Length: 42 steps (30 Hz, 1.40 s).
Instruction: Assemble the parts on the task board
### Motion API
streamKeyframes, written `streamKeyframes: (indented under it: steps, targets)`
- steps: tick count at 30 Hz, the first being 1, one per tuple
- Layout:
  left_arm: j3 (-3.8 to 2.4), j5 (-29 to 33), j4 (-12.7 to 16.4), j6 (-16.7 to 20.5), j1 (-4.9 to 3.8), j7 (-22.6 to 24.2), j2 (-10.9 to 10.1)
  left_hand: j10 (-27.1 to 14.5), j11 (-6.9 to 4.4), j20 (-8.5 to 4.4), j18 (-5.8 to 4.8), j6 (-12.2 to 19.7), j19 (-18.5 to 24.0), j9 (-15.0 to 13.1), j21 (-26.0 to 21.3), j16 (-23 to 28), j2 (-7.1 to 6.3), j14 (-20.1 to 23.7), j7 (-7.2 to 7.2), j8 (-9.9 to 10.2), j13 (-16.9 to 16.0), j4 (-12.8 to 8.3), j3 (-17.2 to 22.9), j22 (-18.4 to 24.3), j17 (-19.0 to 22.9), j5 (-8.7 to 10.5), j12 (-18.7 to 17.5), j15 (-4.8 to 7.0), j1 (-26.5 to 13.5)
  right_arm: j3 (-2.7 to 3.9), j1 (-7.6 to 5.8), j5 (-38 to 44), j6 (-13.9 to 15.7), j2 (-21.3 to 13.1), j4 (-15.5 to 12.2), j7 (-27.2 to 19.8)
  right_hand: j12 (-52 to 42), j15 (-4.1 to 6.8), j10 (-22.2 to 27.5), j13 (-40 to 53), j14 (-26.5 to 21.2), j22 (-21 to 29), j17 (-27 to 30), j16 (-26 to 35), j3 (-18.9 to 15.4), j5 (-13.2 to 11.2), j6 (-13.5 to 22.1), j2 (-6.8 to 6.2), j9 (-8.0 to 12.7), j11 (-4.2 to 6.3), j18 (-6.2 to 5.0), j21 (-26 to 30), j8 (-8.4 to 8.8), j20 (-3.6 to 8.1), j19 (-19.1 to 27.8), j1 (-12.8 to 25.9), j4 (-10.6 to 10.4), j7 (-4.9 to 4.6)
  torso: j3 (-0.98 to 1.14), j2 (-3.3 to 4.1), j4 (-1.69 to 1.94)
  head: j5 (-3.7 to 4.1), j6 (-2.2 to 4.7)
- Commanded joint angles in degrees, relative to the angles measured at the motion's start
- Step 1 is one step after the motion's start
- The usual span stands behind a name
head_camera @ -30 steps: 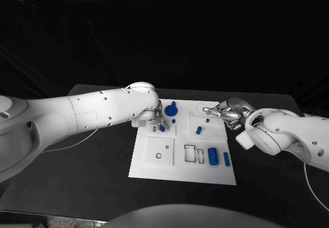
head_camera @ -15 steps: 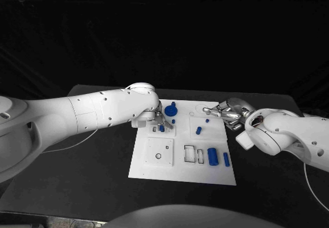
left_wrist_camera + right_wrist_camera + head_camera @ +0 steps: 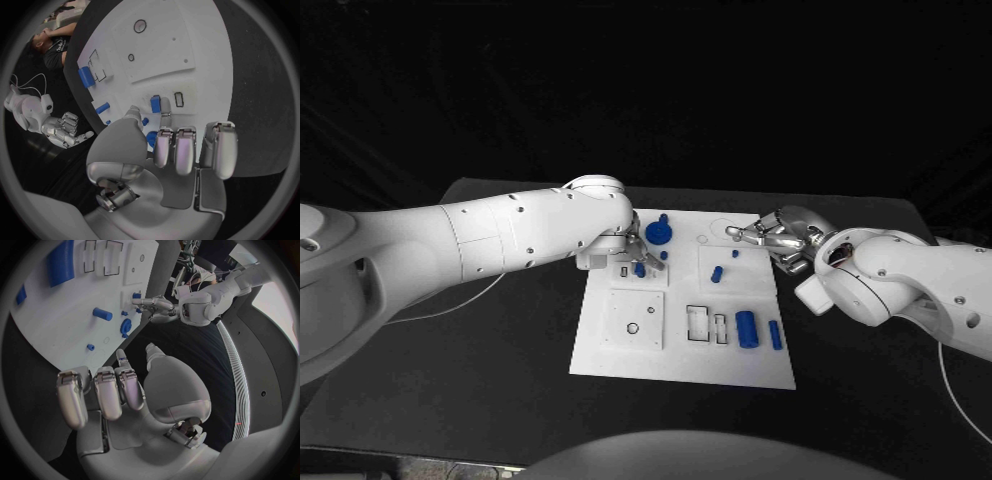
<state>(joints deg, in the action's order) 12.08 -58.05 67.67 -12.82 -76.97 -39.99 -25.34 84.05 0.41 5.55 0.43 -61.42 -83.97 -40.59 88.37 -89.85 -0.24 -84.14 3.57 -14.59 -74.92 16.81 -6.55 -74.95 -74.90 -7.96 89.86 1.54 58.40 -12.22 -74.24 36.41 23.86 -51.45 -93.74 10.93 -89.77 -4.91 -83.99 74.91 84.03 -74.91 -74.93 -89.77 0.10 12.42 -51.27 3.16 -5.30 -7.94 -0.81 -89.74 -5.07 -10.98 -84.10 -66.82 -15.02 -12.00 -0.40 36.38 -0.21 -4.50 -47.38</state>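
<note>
Left hand (image 3: 626,252) sits over the far left part of the task board (image 3: 668,355), its fingertips beside a small blue peg (image 3: 639,268) that stands at a slot in the board; in the left wrist view the same peg (image 3: 155,104) lies between the thumb and a fingertip (image 3: 165,106), next to a small rectangular slot (image 3: 179,99). Right hand (image 3: 779,238) hovers at the board's far right edge, fingers apart and holding nothing; its palm and fingers (image 3: 100,390) appear above the white plate in the right wrist view. On the board: a round blue knob (image 3: 659,233) just beyond the left hand, a short blue peg (image 3: 718,273) near the middle, a small blue stud (image 3: 736,253) further back, and a thick blue cylinder (image 3: 749,329) with a slimmer blue bar (image 3: 776,335) beside it, lying near the right edge. The board rests on the black counter (image 3: 502,360).
</note>
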Motion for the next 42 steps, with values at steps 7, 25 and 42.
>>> streamKeyframes:
  steps: [7, 25, 42]
  targets:
    - [0.0, 0.7, 0.1, 2.0, 0.03, -4.3, 0.1, 6.0, -0.06, 0.41, 0.09, -0.5, -4.0, -0.6, 0.2, -0.1, 0.57, -5.9, -0.17, -0.7, -15.1, -0.1, -0.2, -14.4, -15.1, 0.42, 0.1, -0.08, 0.7, -0.01, 0.08, 0.1, -0.9, 0.0, 0.1, 0.2, -0.2, -0.29, -6.0, 15.1, 6.0, -15.1, -15.1, -0.2, -0.1, 0.3, 0.3, 0.55, -0.1, -0.37, 0.81, -0.3, -0.17, -0.34, -5.9, -0.2, -0.2, -0.15, 0.01, -0.03, 0.04, 0.07, -0.01]
    - [0.0, 1.4, 0.0, 1.0, 0.03, -4.1, 0.1, 6.0, -0.19, 0.37, 0.16, -0.7, -3.7, -1.2, 0.0, -0.1, 0.8, -5.9, -0.31, -1.0, -15.1, -0.1, -0.2, -14.3, -15.1, 0.43, 0.1, 0.02, 1.2, -0.01, 0.1, -0.1, -0.9, 0.2, 0.1, 0.3, -0.2, -0.33, -6.0, 15.1, 6.0, -15.1, -15.1, -0.2, -0.2, 0.3, 0.4, 0.63, -0.1, -0.4, 0.81, -0.3, -0.2, -0.39, -5.9, -0.2, -0.3, -0.18, -0.01, 0.01, 0.04, 0.27, -0.24]
    - [0.01, 1.9, -0.3, 0.0, 0.03, -4.4, 0.2, 6.0, -0.2, 0.16, 0.31, 0.8, -3.2, -2.7, -0.5, -0.1, 1.97, -5.9, -0.29, -0.9, -15.1, -0.1, -0.3, -14.1, -15.1, -2.36, 0.1, 0.07, 4.5, -0.01, 0.11, -0.5, -0.9, 0.2, 0.2, 0.3, -0.2, -0.33, -6.0, 15.1, 6.0, -15.1, -15.1, -0.2, -0.2, 0.3, 0.4, 0.63, -0.1, -0.4, 0.81, -0.3, -0.2, -0.39, -5.9, -0.2, -0.3, -0.18, 0.03, 0.0, 0.01, 0.23, -0.22]
